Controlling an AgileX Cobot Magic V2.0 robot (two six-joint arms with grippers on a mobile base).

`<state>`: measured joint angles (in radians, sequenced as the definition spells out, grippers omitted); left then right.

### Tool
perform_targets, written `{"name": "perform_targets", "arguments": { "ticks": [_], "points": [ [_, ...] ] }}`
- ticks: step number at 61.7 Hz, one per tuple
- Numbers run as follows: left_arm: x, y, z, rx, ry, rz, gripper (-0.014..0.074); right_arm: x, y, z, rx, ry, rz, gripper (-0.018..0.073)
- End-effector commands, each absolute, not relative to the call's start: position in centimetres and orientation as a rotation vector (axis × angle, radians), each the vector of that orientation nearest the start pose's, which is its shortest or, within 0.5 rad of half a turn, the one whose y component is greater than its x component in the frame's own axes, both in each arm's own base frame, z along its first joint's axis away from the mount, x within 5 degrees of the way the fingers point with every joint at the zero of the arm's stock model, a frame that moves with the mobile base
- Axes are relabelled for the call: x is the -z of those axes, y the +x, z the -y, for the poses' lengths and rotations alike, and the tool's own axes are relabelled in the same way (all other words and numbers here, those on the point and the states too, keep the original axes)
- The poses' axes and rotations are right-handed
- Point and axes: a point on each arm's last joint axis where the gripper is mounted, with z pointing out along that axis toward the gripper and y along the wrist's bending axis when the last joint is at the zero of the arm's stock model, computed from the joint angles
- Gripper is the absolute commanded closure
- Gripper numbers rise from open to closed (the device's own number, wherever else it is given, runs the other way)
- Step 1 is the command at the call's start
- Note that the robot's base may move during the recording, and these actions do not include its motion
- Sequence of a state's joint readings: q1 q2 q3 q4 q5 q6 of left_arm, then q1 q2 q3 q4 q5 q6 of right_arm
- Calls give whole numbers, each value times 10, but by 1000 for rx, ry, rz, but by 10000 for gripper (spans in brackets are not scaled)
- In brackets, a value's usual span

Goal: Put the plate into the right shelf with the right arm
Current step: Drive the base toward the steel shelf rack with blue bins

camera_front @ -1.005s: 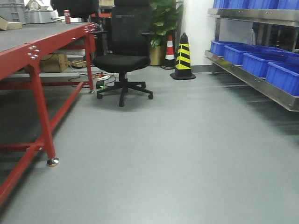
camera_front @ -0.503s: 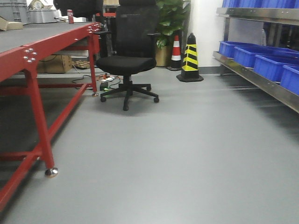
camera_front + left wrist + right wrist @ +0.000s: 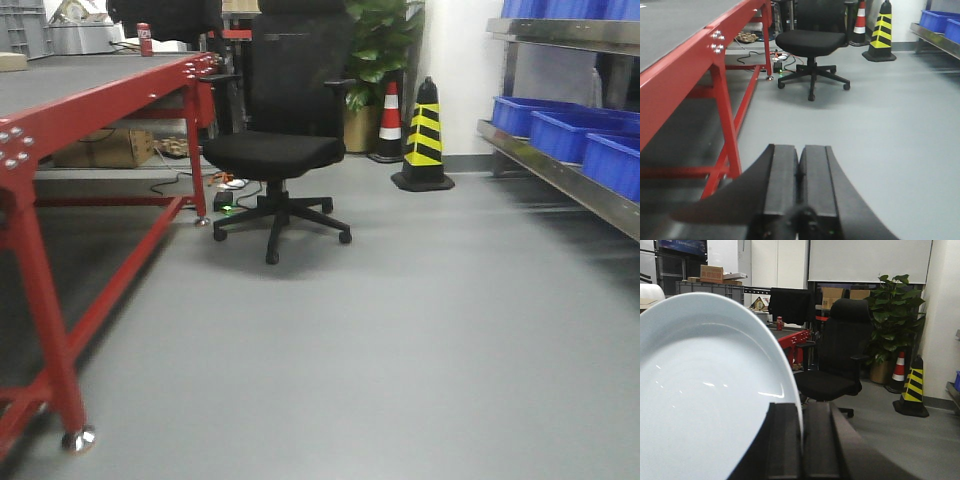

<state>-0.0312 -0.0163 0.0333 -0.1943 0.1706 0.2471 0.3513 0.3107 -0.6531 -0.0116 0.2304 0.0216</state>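
**A:** Where is the plate?

**B:** The white plate stands on edge in the right gripper. The two black fingers pinch its rim, and its hollow face fills the left half of the right wrist view.

**A:** What lies ahead?

**B:** From the left: the red-framed table, near; the black office chair, farther off; the yellow-and-black cone at the far side. The right shelf runs along the right edge, with blue bins on its steel rail.

**A:** So what is the step in hand?

**B:** I judge it is the approach. The shelf is well apart from the arm and only partly in view. Done well, the base swings right and squares up to the rail, passing clear of the chair and cone. The pinch should be firm, since a plate held by its rim alone can pivot. The spot on the shelf is best chosen once more of it shows.

**A:** And the arms?

**B:** The right arm points forward, roughly level, well above table height. The left gripper sits low and points ahead over the floor, its fingers pressed together on nothing.
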Motion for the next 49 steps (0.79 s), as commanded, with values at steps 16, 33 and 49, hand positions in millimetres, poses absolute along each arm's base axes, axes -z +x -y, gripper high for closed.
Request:
{"name": "perform_targets", "arguments": {
  "ticks": [16, 33, 49],
  "points": [
    [-193, 56, 4, 7, 75, -1581, 643, -407, 44, -16, -303, -218, -1235, 531],
    [-193, 56, 4, 7, 75, -1581, 643, -407, 44, -16, -303, -218, -1235, 531],
    [-193, 56, 4, 7, 75, -1581, 643, -407, 44, -16, -303, -218, -1235, 531]
  ]
}}
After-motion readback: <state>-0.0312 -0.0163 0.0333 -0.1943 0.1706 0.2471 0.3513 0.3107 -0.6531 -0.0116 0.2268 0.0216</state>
